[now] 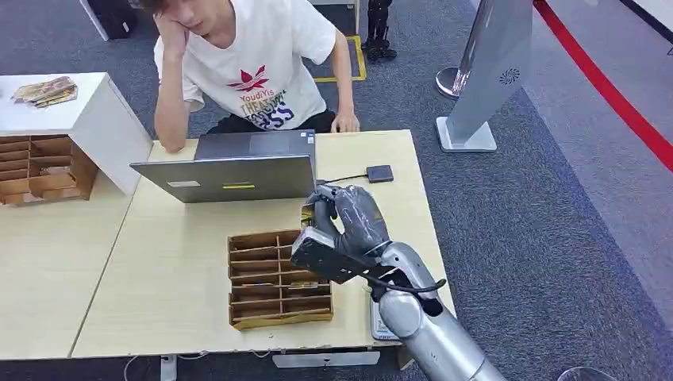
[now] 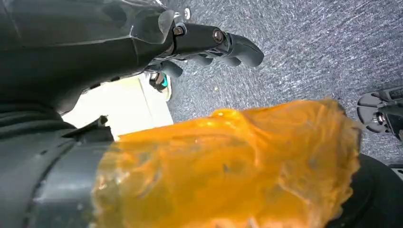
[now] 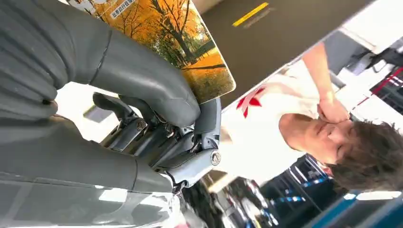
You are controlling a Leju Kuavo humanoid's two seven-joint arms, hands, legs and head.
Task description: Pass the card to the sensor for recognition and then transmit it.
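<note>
One card (image 3: 190, 52) is already out of the wooden organiser (image 1: 279, 278) and held by the right robot hand (image 1: 345, 226); the right wrist view shows thumb and fingers (image 3: 142, 80) closed on its autumn-tree face. That hand hangs above the worktop (image 1: 159, 262), just past the organiser's far corner, close to the laptop (image 1: 230, 171). A small black pad (image 1: 379, 173) on a cable, beyond the organiser near the worktop's far edge, is judged to be the sensor; the card has not reached it. Judged status: pick-up done; presenting to the sensor and handing on to the seated person (image 1: 254, 63) beyond the laptop both remain. Left robot hand (image 2: 209, 45) hangs over carpet, fingers partly curled, holding nothing visible; how far closed cannot be told.
</note>
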